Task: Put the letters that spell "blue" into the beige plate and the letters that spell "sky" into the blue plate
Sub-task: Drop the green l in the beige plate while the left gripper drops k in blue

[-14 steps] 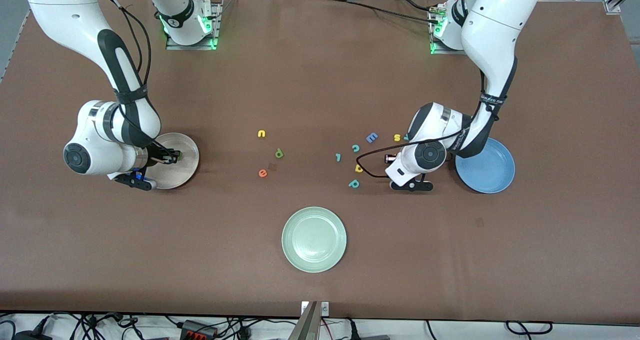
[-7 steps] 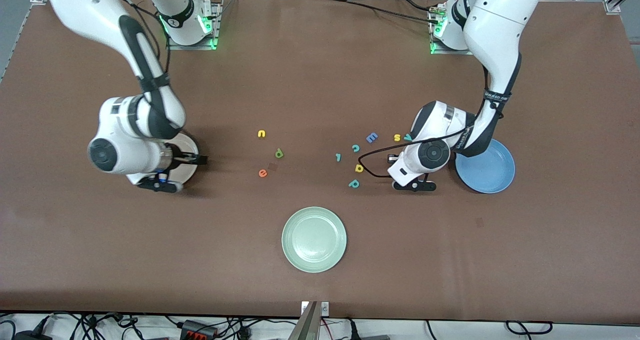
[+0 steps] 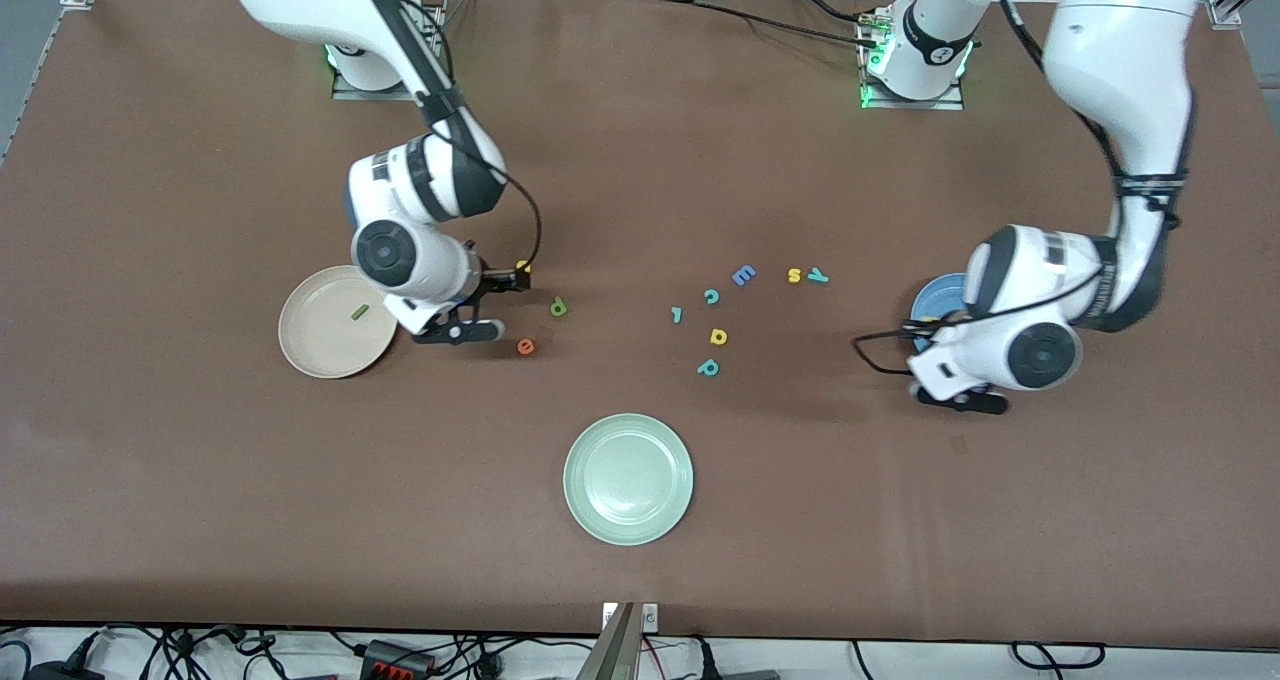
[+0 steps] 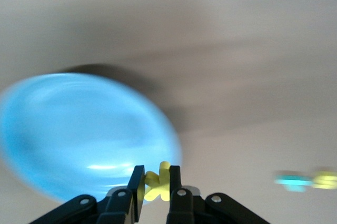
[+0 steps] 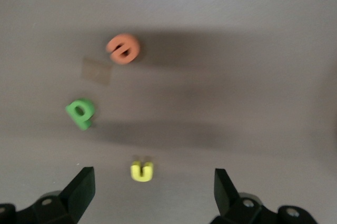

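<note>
In the left wrist view my left gripper point(image 4: 156, 174) is shut on the yellow k point(image 4: 158, 182), up over the rim of the blue plate point(image 4: 79, 134). From the front, that gripper point(image 3: 922, 328) covers most of the blue plate point(image 3: 940, 295). The yellow s point(image 3: 794, 276) and teal y point(image 3: 818, 276) lie side by side on the table. My right gripper point(image 5: 152, 182) is open just above the yellow u point(image 5: 141, 171), with the green b point(image 5: 80, 113) and orange e point(image 5: 123, 49) close by. The green l point(image 3: 360, 311) lies in the beige plate point(image 3: 310, 345).
A blue m point(image 3: 743, 275), teal c point(image 3: 711, 296), teal l point(image 3: 677, 314), a yellow letter point(image 3: 718, 336) and teal p point(image 3: 708, 367) are scattered mid-table. A pale green plate point(image 3: 628, 478) sits nearer the front camera.
My right gripper opened, left the green l in the beige plate and moved over the yellow u. My left gripper closed on the yellow k and carried it from the letter cluster to the blue plate.
</note>
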